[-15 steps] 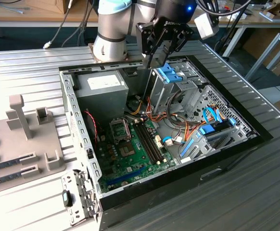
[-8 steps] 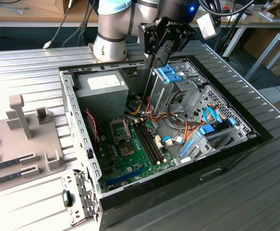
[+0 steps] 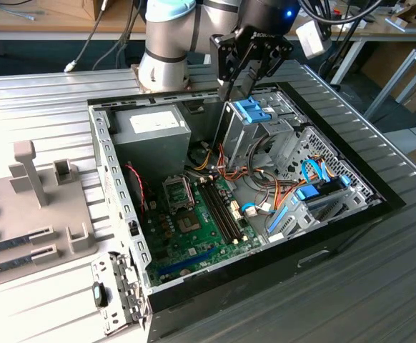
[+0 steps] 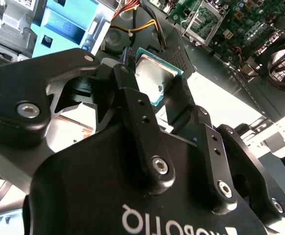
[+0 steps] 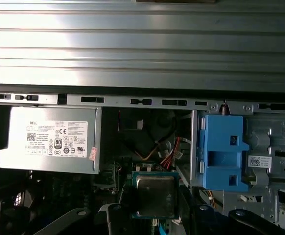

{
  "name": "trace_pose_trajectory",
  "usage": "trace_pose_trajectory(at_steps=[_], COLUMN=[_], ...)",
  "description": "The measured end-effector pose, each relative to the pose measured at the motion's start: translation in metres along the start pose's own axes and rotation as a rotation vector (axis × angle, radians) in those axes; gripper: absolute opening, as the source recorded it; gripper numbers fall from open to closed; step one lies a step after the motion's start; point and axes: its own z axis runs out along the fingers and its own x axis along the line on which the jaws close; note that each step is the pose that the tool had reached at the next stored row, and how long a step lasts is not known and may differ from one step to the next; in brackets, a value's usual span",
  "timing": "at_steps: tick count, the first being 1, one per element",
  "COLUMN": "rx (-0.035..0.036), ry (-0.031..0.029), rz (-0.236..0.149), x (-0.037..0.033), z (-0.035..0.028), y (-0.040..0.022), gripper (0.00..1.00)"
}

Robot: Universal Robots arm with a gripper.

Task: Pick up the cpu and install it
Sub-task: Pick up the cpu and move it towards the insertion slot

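Gripper status: your tool is clamped on the cpu, with a black finger pressed to each of two opposite edges of the chip. In the first wrist view you can confirm the hold, since the silver-grey top and thin green rim sit squarely between the fingers.

Position of the part: you are holding the cpu in the air over the open computer case, not on the board. In the exterior view your gripper hangs at the far side of the case, just beside the blue drive bracket and to the exterior view's right of the grey power supply. The first wrist view places the chip between those two items, with coloured cables behind it.

Target area: the green motherboard lies flat on the case floor, well below your tool. Its metal-framed socket stands apart from the gripper, beside the long memory slots. The cpu is not yet seated there.

Surroundings: the case rests in a ribbed metal table. A grey fixture tray lies at the exterior view's left
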Motion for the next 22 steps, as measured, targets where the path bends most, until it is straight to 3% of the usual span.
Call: trace_pose_trajectory(at_steps=[6, 22], rx=[-0.0001, -0.0001], ry=[0.0, 0.0], rz=[0.0, 0.0], x=[0.0003, 0.0005], z=[0.0002, 0.0023], y=[-0.0083, -0.0169], gripper=[0.47, 0.47])
